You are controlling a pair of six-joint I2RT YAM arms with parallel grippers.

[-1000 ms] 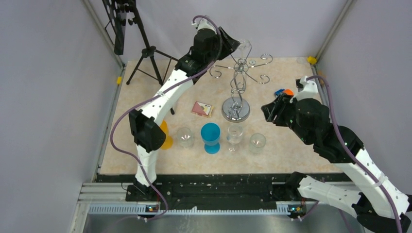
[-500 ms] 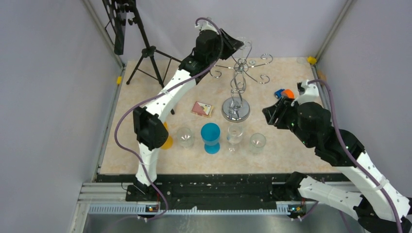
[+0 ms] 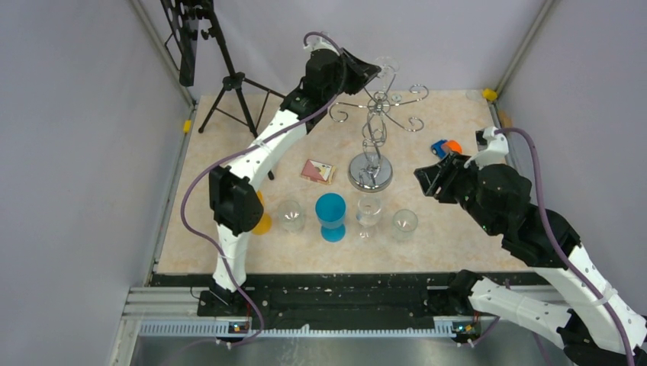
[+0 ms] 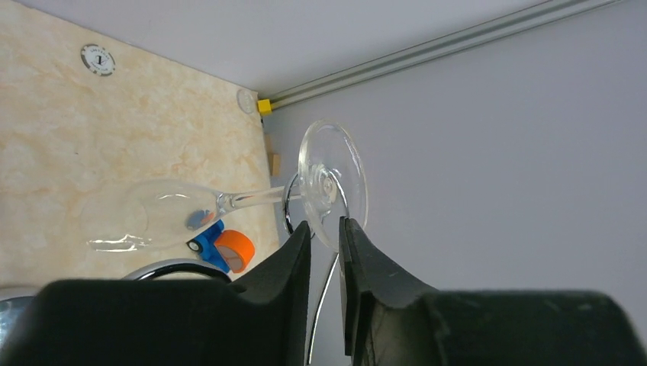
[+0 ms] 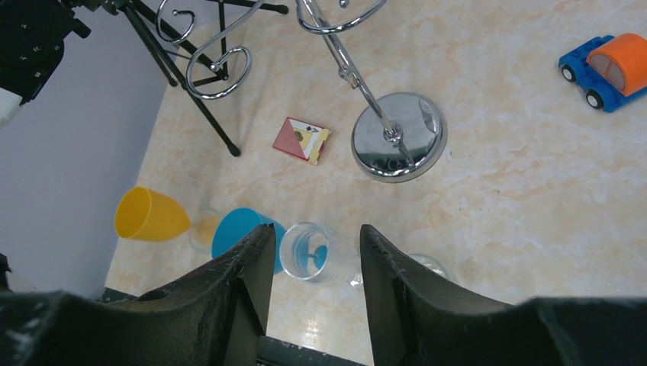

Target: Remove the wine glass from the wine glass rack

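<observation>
The wine glass [image 4: 333, 183] hangs upside down from a top arm of the chrome wine glass rack [image 3: 371, 171], its bowl [image 4: 145, 221] pointing left in the left wrist view. My left gripper [image 4: 325, 229] is raised to the rack's top [image 3: 366, 72]. Its jaws stand a narrow gap apart around the lower rim of the glass's foot, and a rack wire [image 4: 333, 267] also passes between them; no firm pinch shows. My right gripper [image 5: 314, 244] hovers open and empty right of the rack base [image 5: 399, 137], above the glasses in the front row.
A black tripod [image 3: 229, 84] stands at the back left. Along the front are a yellow cup [image 3: 262, 217], a blue goblet [image 3: 330, 210] and three clear glasses [image 3: 369, 212]. A red card [image 3: 317, 171] lies left of the base, a toy car [image 3: 445, 146] to its right.
The left jaws have narrowed around the glass's foot while the left wrist edged toward the rack top. The right gripper has hardly moved.
</observation>
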